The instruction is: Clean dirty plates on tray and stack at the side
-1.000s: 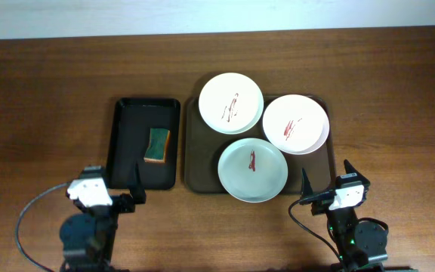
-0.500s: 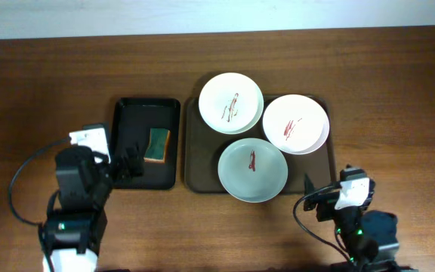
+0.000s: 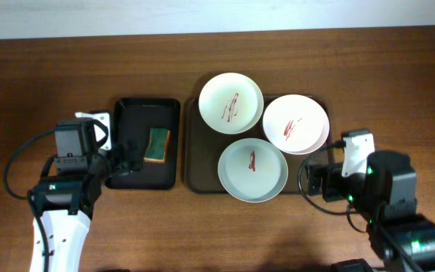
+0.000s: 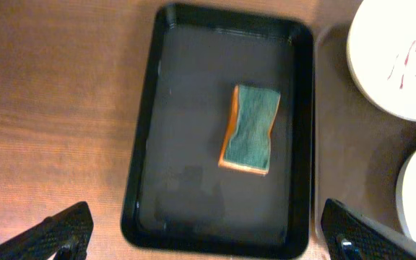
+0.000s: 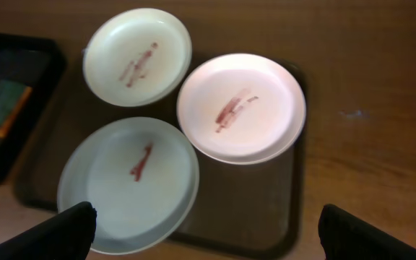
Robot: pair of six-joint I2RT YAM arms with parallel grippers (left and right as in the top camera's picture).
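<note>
Still, left claw [image 3: 131, 158] over black tray [image 3: 143, 113], right claw [image 3: 316, 182] over brown tray [image 3: 199, 162] corner.

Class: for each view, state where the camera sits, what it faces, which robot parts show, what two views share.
Overhead: above table, facing straight down; left arm, right arm show.
Left wrist: above black tray, facing sponge; own fingers at bottom corners.
Right wrist: near brown tray, facing plates; fingers likewise.
Shared: both wrist views show the sponge.

tight plates [image 3: 252, 170] cluster on tray [image 3: 201, 159], poss. overlapping; open tabletop [image 3: 399, 75] all round
</note>
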